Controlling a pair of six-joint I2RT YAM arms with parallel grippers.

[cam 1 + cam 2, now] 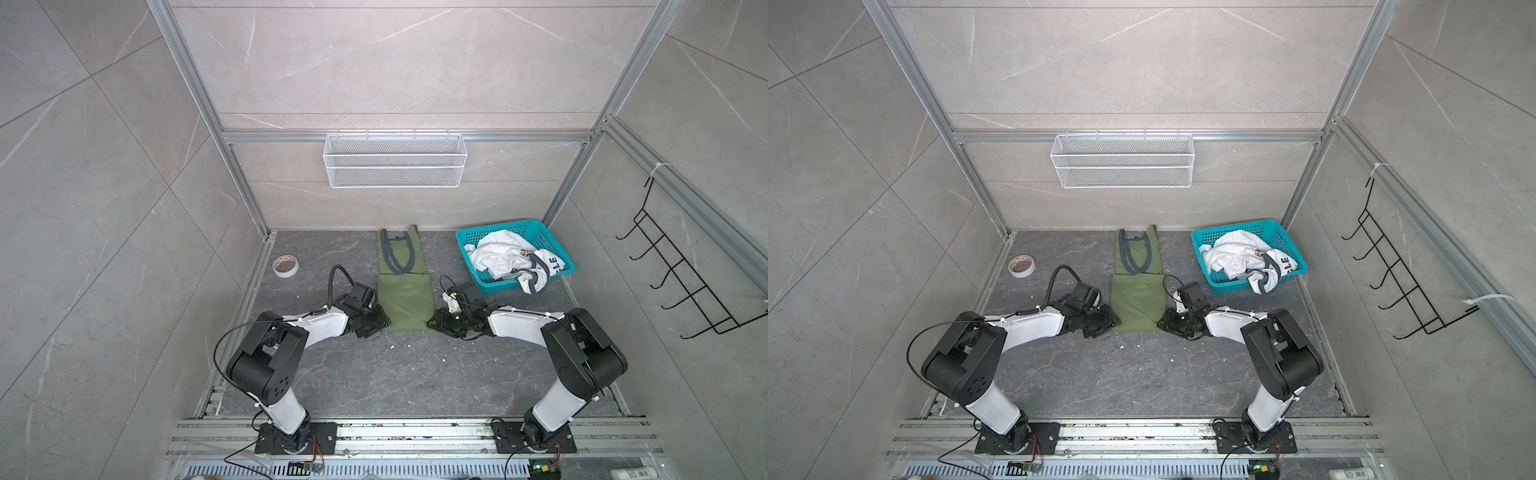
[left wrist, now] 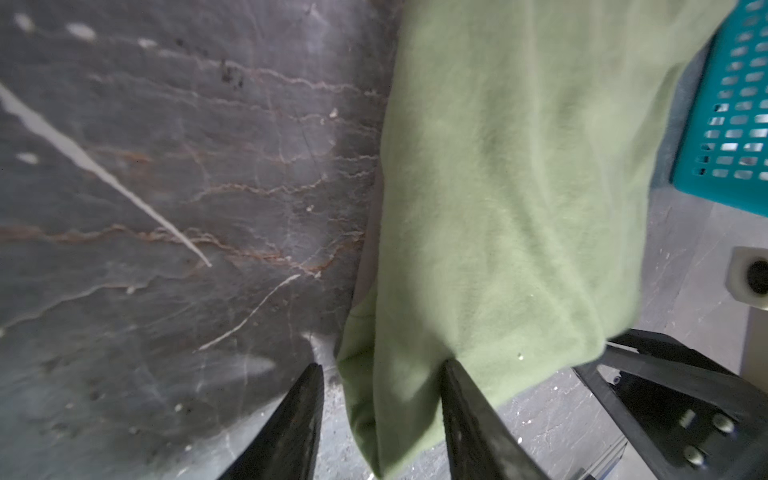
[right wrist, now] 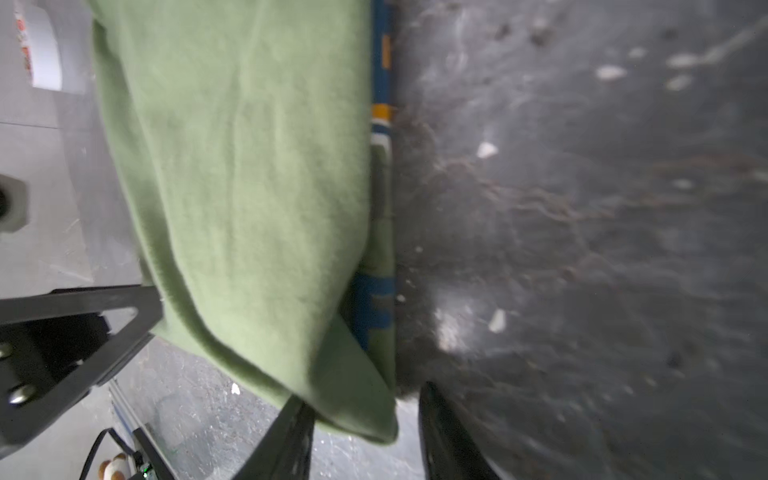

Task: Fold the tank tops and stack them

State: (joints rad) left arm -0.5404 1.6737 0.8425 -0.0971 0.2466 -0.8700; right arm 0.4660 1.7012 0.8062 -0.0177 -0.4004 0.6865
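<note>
Olive top: the olive green sleeveless cloth top lies folded into a long narrow strip down the middle of the dark grey stone-look worktop. Its dark grey trimmed straps are at the far end and its hem end is nearest my arms.
Left tool: my left tool sits low at the strip's near left corner with its jaws partly apart. The corner lies between the two black fingers, and I see a clear gap, so no pinch on the cloth.
Right tool: my right tool mirrors it at the near right corner. Its jaws are also partly apart and straddle the cloth's tip without clamping it.
Print: from the right wrist I see a sliver of navy and yellow graphic along the folded edge.
White top: the white sleeveless cloth top is crumpled inside the teal plastic basket at the worktop's far right. Part of it is draped over the near rim, well apart from the olive one.
Far left: a roll of pale tape lies flat.
</note>
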